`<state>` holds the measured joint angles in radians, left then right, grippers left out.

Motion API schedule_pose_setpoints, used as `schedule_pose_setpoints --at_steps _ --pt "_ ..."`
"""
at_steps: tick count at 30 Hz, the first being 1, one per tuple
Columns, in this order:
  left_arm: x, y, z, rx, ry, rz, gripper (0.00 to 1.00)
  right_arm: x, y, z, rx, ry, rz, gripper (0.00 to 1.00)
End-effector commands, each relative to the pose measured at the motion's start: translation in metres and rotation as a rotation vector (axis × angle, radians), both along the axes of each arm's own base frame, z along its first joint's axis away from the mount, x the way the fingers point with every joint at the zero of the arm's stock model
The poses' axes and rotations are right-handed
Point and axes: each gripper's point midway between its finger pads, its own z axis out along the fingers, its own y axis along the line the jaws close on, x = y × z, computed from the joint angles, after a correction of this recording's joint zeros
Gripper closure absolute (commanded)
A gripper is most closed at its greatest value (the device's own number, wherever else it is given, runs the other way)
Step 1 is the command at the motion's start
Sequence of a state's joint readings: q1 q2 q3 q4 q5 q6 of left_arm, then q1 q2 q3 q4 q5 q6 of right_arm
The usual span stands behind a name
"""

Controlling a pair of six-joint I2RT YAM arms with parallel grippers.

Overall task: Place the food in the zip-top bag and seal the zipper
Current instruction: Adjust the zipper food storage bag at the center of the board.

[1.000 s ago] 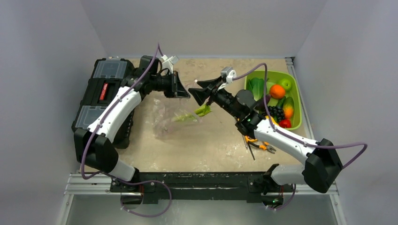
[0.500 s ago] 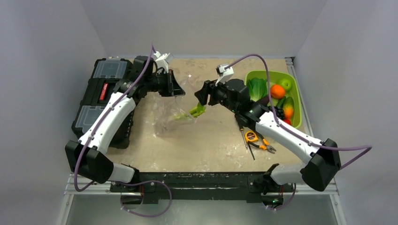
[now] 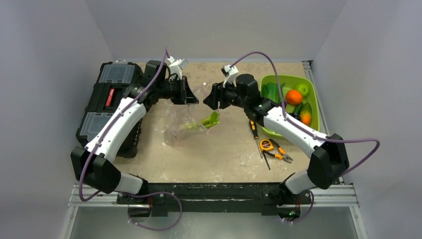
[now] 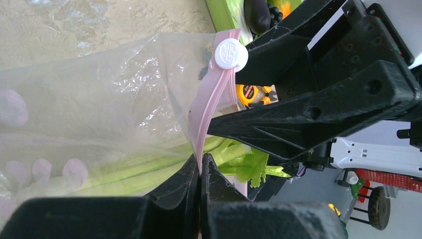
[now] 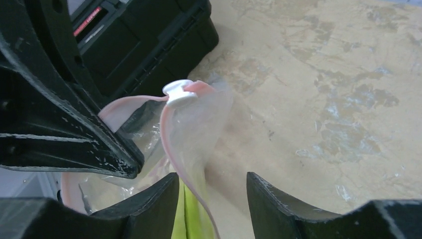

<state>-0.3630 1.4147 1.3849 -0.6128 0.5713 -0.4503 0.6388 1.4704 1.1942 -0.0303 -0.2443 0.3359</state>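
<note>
A mottled tan tabletop sits inside plain pale-grey walls. The left gripper is clamped tight on the pink zipper, holding the zip-top bag up by its mouth. The white slider rides the strip a little beyond those fingertips.

Just behind the pinch, one leafy vegetable lies with its pale stalks inside the clear film. Its leaves poke out past the strip towards the right gripper. That gripper faces the mouth with its jaws apart. The strip curls down into the gap between them, and nothing is pinched. The second vegetable lies well behind the right gripper in the lime-green bin.

The risks, as I judge them:
- If the right jaws close here, they would catch the floppy strip rather than the greens and drag the mouth shut.
- Leaves left across the zipper would stop it sealing.
- A tug could pull the film from the left pinch.
</note>
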Motion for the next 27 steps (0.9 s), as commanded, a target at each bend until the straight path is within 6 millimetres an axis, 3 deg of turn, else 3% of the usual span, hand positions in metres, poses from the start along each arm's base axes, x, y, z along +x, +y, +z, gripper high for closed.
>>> schedule_pose_setpoints --at_steps 1,4,7,12,17,19,21,24,27 --pt "-0.001 -0.001 0.017 0.004 -0.081 -0.024 1.0 -0.003 0.004 0.016 0.033 -0.036 0.033 0.56" --pt "-0.002 0.003 0.021 0.017 -0.099 -0.012 1.0 0.003 -0.003 0.004 -0.051 0.01 -0.057 0.84" --pt "-0.005 0.006 0.026 0.022 -0.083 0.007 1.0 -0.002 0.002 0.018 -0.113 0.05 -0.074 1.0" --pt "-0.033 0.005 0.058 -0.056 -0.001 -0.003 1.0 -0.011 0.025 0.072 -0.001 0.144 -0.043 1.0" --pt "-0.074 0.034 0.115 -0.083 -0.105 0.104 1.0 -0.032 0.049 0.109 0.061 0.176 0.042 1.0" --pt "-0.085 0.043 0.129 -0.101 -0.128 0.149 1.0 -0.042 0.058 0.117 0.083 0.175 0.08 1.0" --pt "-0.085 0.044 0.125 -0.104 -0.122 0.161 1.0 -0.049 0.067 0.116 0.109 0.187 0.114 1.0" --pt "-0.078 0.047 0.097 -0.024 -0.017 0.178 1.0 -0.053 0.075 0.105 0.111 0.225 0.13 1.0" --pt "-0.085 0.057 0.106 -0.011 -0.038 0.216 1.0 -0.069 0.081 0.112 0.122 0.227 0.176 1.0"
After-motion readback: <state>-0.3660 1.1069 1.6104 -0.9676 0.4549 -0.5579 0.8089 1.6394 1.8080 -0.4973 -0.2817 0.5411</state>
